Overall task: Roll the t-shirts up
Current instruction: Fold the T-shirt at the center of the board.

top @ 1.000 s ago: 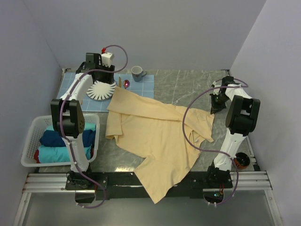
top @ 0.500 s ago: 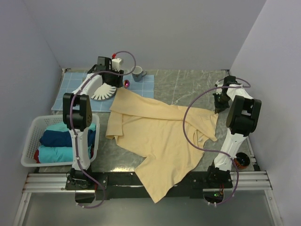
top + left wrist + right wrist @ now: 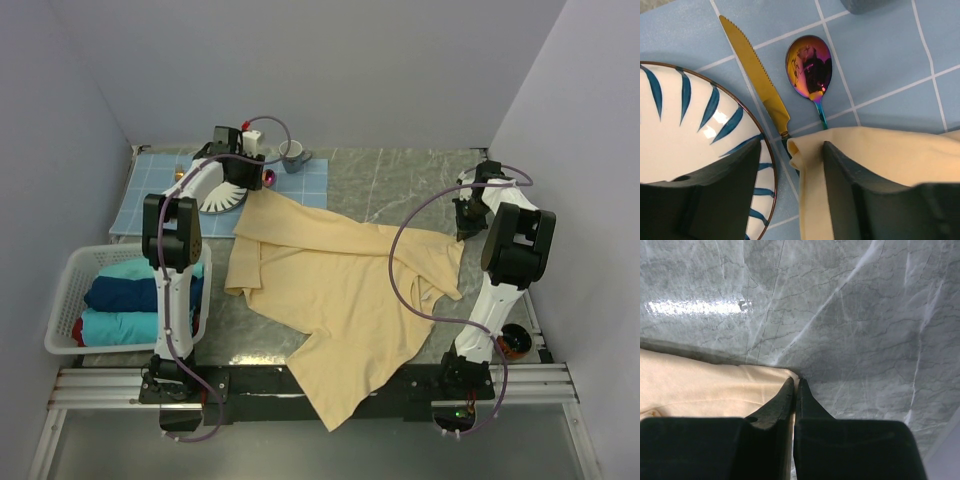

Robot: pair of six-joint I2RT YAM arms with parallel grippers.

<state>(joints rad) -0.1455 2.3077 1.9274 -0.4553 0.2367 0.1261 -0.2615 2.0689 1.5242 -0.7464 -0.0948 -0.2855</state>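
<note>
- Left fingers (image 3: pixel 725 195), status?
- Spread wide. Left gripper (image 3: pixel 792 150) is tips-down on the blue mat (image 3: pixel 880 65), nothing clamped.
- Where's the t-shirt (image 3: pixel 340 280)?
- Pale yellow, lying rumpled across the marble table (image 3: pixel 400 185), with one end hanging off the near edge. Its far-left corner is up on the mat, right in the gap between the left fingers.
- Clutter around that corner?
- Striped plate (image 3: pixel 685 130) just beside one finger. Gold knife (image 3: pixel 752 75) and iridescent spoon (image 3: pixel 809 65) lie side by side just beyond the corner, and the cloth covers the ends of both handles. Grey mug (image 3: pixel 293 154) sits further back on the mat.
- Right side?
- Right gripper (image 3: pixel 796 385) is at the shirt's far-right corner, low against the table. Its fingers (image 3: pixel 775 410) are pressed together, only a hairline slit between them.
- Holding cloth?
- Looks like the hem is pinched. The cloth edge runs up to the tips and ends there, but the fingers hide the contact, so I'm not fully sure.
- Anything else on the bench?
- White basket (image 3: pixel 60 300) left of the left arm, with folded clothes (image 3: pixel 125 300) in teal and navy stacked inside. It's close beside the yellow shirt.
</note>
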